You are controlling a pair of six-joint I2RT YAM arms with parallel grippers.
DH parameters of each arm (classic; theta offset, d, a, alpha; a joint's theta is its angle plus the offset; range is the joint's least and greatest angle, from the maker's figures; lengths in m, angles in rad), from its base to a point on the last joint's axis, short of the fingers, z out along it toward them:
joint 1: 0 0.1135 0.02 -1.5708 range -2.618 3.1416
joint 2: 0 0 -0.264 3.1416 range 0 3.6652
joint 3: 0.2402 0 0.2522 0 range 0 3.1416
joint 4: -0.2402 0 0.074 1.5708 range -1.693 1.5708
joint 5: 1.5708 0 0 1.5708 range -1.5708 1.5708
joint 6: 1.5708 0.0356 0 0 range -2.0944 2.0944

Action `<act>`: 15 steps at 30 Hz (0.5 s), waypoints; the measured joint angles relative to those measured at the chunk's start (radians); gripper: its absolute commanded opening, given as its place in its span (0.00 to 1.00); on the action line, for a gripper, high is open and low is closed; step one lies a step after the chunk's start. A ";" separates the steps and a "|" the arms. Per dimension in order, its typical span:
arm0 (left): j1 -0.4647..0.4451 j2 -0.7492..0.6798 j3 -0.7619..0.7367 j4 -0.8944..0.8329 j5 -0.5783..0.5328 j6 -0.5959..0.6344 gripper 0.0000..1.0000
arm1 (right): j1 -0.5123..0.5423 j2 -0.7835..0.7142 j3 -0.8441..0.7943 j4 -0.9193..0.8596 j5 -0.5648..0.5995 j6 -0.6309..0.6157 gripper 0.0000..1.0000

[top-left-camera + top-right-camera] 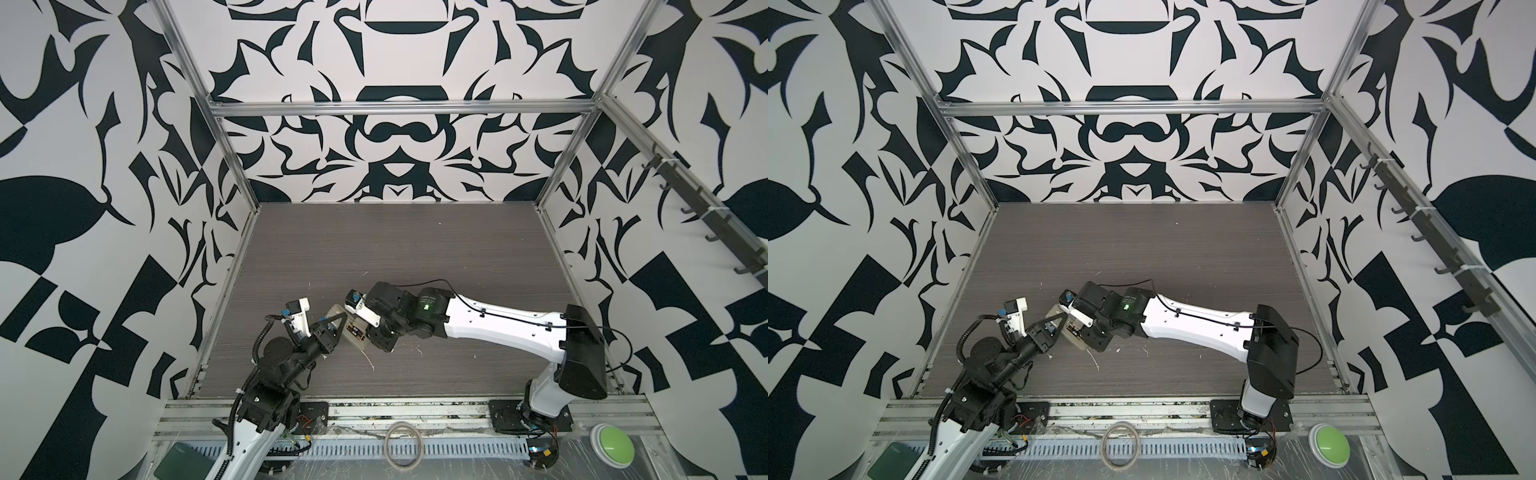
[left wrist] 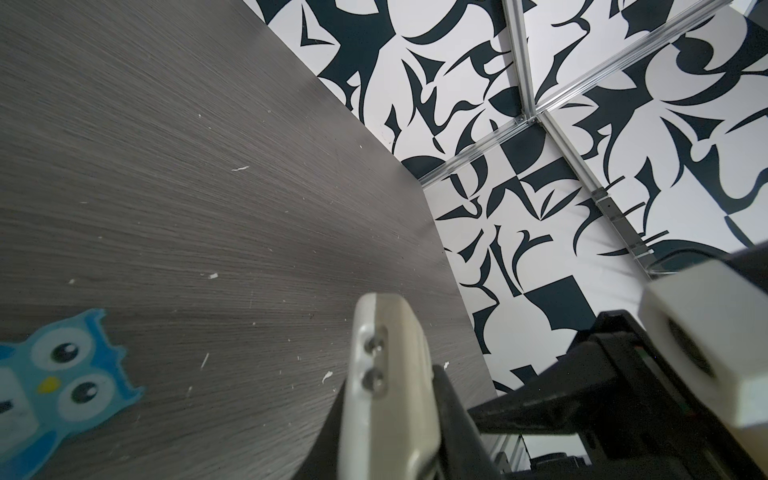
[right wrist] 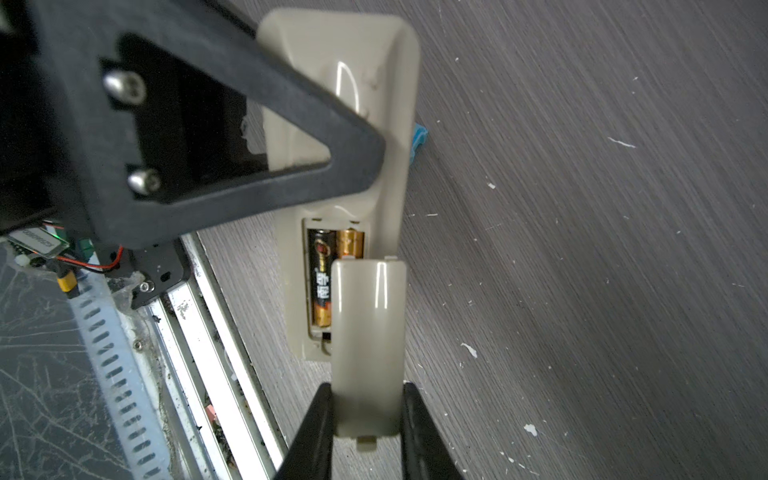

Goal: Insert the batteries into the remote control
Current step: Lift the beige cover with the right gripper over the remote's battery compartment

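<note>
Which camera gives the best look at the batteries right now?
Right wrist: both batteries lie in the open compartment of the remote control, half hidden by the cover in the right gripper. Both top views show the batteries only as a tiny dark patch; left wrist shows none.

Black-and-white patterned walls (image 1: 395, 62) and aluminium rails (image 1: 399, 108) enclose a grey woodgrain tabletop (image 1: 395, 249).

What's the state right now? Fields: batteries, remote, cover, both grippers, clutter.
batteries: two, side by side in the open compartment
remote control: back up, compartment uncovered
battery cover: off, held just over the compartment's end
left gripper: shut on the remote control
right gripper: shut on the battery cover
clutter: blue owl toy and white scraps on the table
</note>
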 measured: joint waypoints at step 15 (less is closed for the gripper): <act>0.000 0.000 0.000 0.000 -0.005 0.003 0.00 | 0.009 0.045 0.021 0.001 -0.014 0.010 0.00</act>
